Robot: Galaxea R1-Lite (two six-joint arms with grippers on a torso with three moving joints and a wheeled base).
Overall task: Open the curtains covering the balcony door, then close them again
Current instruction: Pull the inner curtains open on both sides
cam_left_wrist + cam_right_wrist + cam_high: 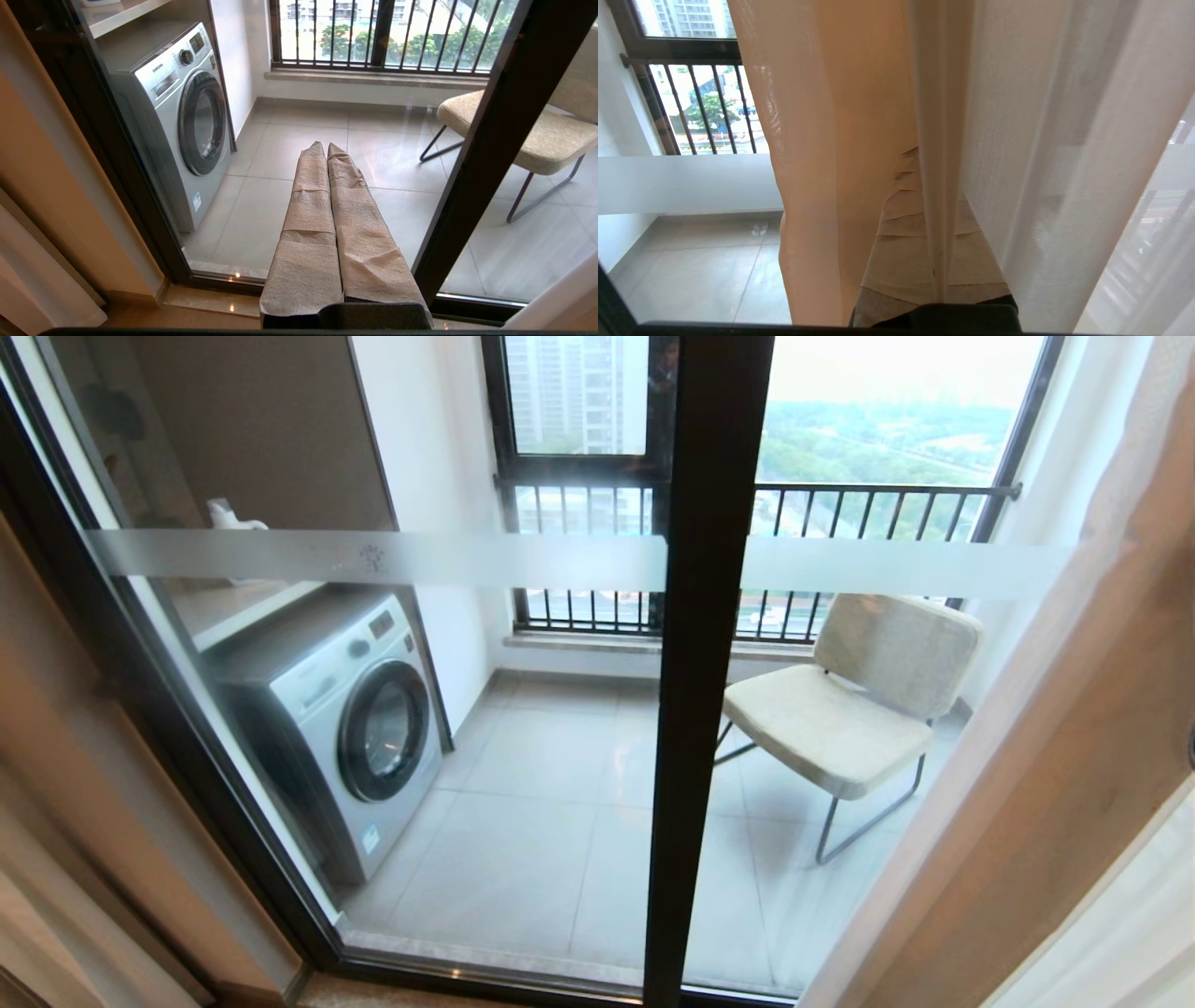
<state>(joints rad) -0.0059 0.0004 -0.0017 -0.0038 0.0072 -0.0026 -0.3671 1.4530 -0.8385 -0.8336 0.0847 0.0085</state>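
Now the right gripper (931, 284) is clamped on a fold of the curtains (1017, 116), fabric draping either side; drawing them smoothly across the balcony door (705, 616) without tugging seems wise.

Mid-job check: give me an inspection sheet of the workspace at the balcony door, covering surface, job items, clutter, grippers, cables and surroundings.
Surface: pale tiled balcony floor behind the glass.
Job's things: balcony door shut, black frame, frosted strip across it; most of the glass is uncovered. Curtains are bunched at the right, sheer and drape together; another panel stands at the left edge.
Clutter: nothing seen.
Grippers: left gripper shut, empty, pointing at the glass clear of any fabric. Right gripper shut, among the curtain folds, a sheer edge hanging between its fingers; a firm grip cannot be confirmed.
Cables: nothing seen.
Surroundings: washing machine left on the balcony, chair right, railed window behind.
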